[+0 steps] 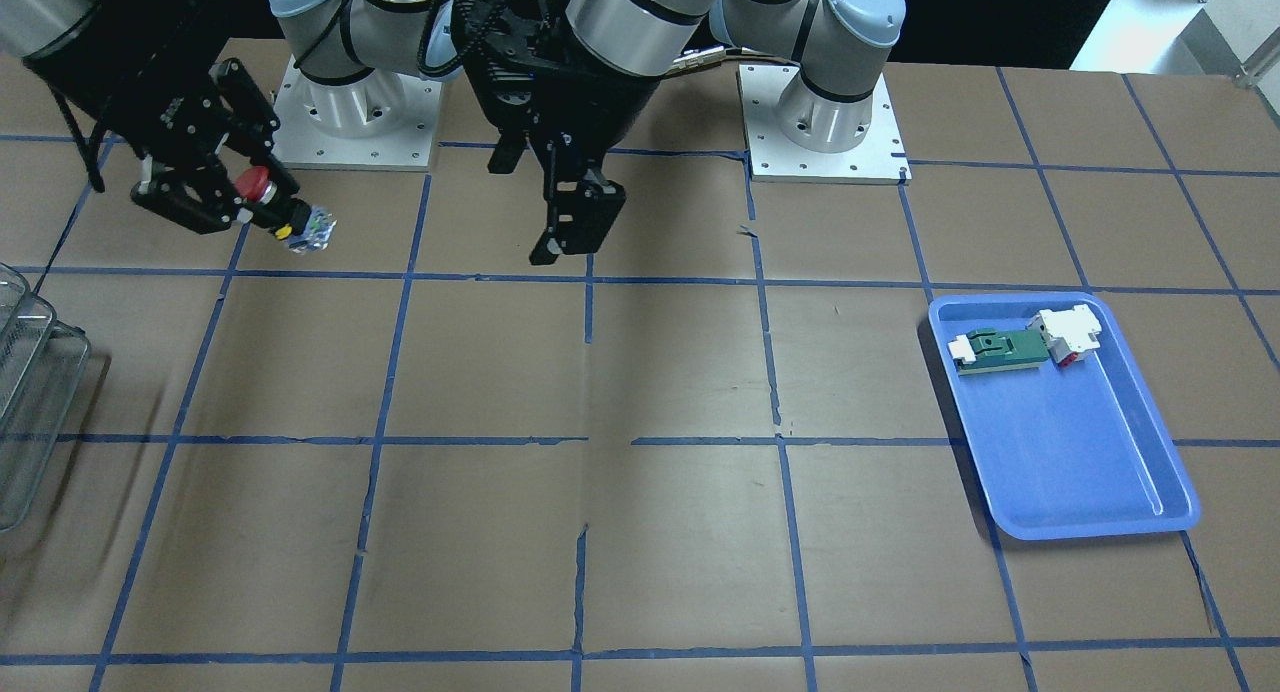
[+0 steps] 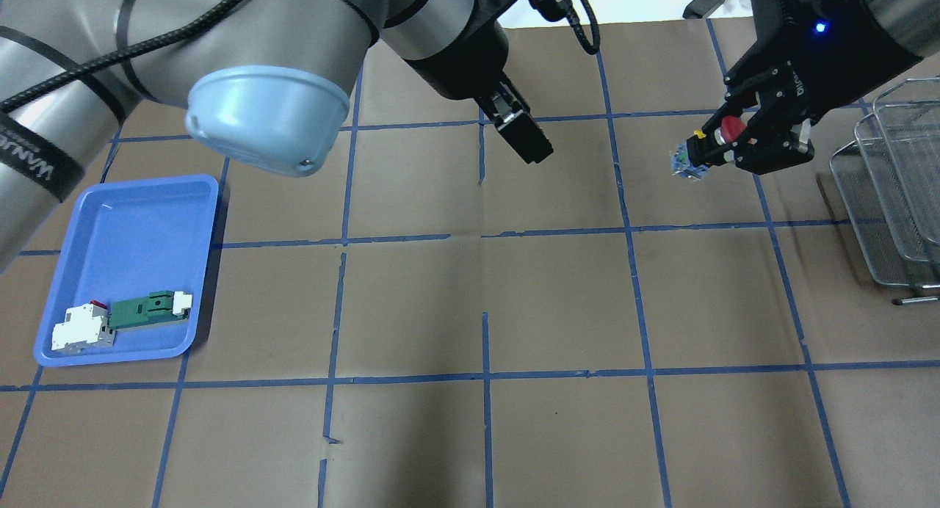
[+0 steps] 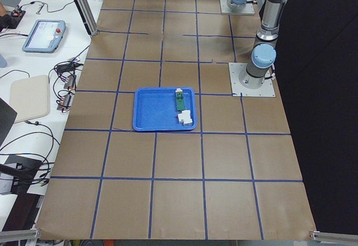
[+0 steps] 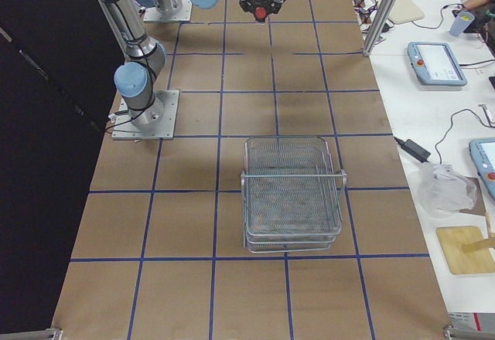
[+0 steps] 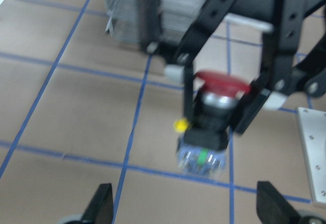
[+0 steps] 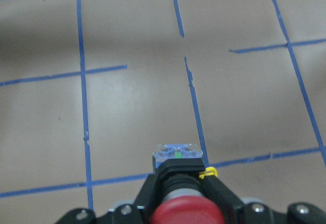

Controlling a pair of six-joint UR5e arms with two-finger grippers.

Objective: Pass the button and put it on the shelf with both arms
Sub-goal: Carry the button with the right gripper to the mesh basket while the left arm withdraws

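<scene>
Far left: blue tray on the tabletop. A white block and a green-and-white piece lie end to end at its near edge. Neither is part of the job, and both are well apart from the arms.

Centre, far side: left gripper hangs above the tabletop. In the left wrist view its fingers stand wide apart with nothing between them. Its camera looks straight at the button, so it faces the other gripper.

Right of centre: right gripper has the button, fingers closed on the black body just under the red cap. The button is carried clear of the tabletop and is tilted steeply, clear contact block pointing down and left, red cap back toward the palm. Gripping the body leaves the wide cap as a stop against slipping.

Far right: shelf, wire mesh, just beside the right gripper and well apart from the left one. That likely explains the pass: the tray side suits the left arm, the shelf side the right.

Judgement: the pass looks done. Placing remains. The button probably needs turning before it is set down in the mesh.
</scene>
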